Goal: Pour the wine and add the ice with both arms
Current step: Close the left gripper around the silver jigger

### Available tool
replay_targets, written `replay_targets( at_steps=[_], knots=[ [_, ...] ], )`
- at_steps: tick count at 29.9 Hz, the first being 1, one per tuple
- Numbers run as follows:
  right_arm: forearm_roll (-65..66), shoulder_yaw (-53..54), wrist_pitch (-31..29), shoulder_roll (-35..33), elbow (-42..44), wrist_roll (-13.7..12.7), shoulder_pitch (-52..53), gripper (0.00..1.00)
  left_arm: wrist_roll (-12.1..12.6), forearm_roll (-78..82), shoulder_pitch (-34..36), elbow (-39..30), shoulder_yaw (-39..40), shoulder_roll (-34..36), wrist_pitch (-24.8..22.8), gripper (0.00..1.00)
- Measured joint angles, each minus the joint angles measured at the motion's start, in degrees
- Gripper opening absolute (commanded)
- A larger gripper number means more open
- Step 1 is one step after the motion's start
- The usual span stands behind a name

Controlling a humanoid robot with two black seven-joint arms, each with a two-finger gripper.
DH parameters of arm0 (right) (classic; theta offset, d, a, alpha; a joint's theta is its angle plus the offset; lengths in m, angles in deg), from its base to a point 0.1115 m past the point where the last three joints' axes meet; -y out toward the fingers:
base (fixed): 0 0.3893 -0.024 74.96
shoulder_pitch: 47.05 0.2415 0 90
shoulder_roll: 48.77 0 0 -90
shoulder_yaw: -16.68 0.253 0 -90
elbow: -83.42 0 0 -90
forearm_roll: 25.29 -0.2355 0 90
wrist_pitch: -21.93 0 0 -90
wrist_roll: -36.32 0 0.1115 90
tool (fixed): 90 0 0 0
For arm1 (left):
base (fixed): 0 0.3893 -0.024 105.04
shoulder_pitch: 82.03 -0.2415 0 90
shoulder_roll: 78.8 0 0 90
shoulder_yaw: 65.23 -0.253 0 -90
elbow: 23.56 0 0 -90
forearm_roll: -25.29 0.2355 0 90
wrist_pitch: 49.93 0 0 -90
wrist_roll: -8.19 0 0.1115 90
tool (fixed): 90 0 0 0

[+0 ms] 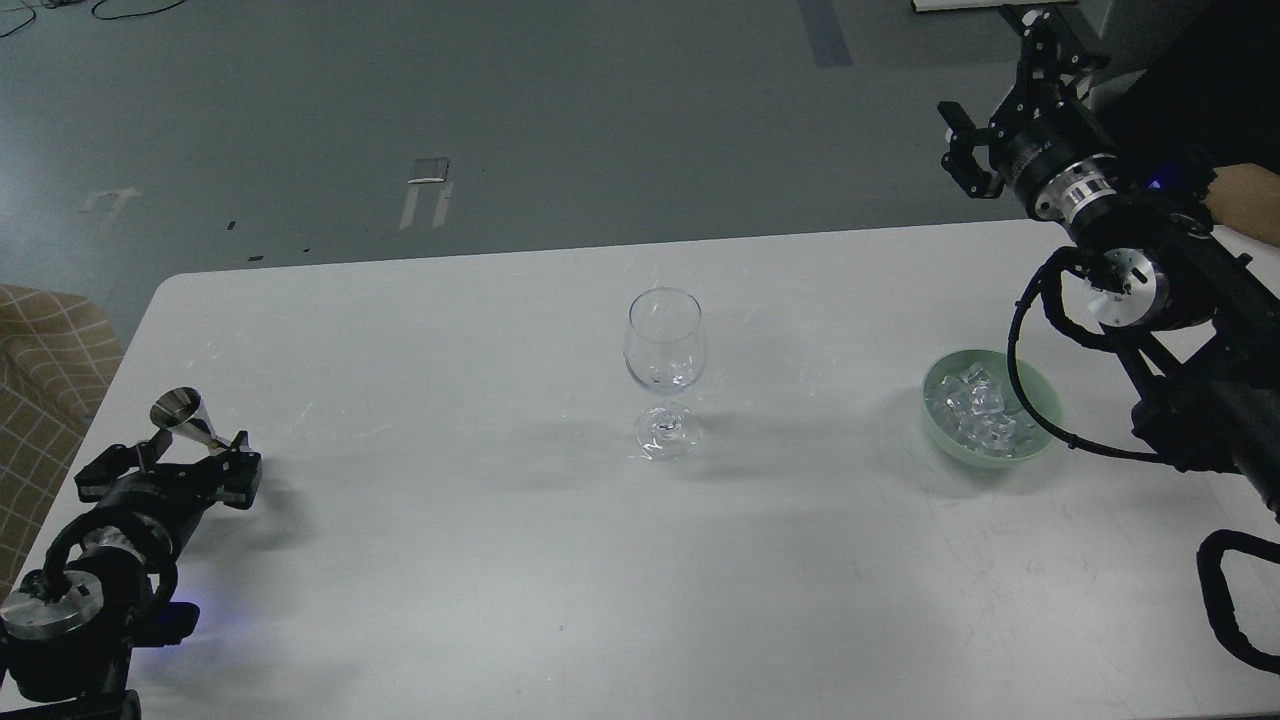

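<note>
An empty clear wine glass [665, 368] stands upright at the middle of the white table [520, 560]. The ice [978, 412], several small clear cubes, lies in a pale green bowl [1040, 395] at the right. A small steel jigger [183, 417] stands at the table's left edge. My left gripper [178, 472] is just in front of the jigger, fingers spread, and hides its base. I cannot tell whether it touches the jigger. My right gripper [1000, 105] is open and empty, raised high beyond the table's far right edge, well above and behind the bowl.
A person's bare forearm [1245, 200] shows at the right edge behind my right arm. A checked fabric seat [40, 350] stands off the table's left side. My right arm's cable [1015, 370] loops over the bowl's right rim.
</note>
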Motion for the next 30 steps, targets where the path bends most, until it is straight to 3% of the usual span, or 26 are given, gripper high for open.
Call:
replay_targets(
  at_steps=[9,15,30],
  knots=[
    [0.0,0.1,0.0,-0.1,0.0,0.0,0.1,1.00,-0.1,0.1,0.1,0.0,-0.1,-0.1,-0.7,0.60],
    [0.0,0.0,0.0,-0.2,0.0,0.0,0.1,1.00,-0.1,0.0,0.9,1.8,-0.1,-0.3,-4.0,0.59],
    [0.0,0.0,0.0,-0.7,0.0,0.0,0.0,1.00,-2.0,0.0,3.7,6.7,-3.5,-0.4,-7.1,0.57]
  ],
)
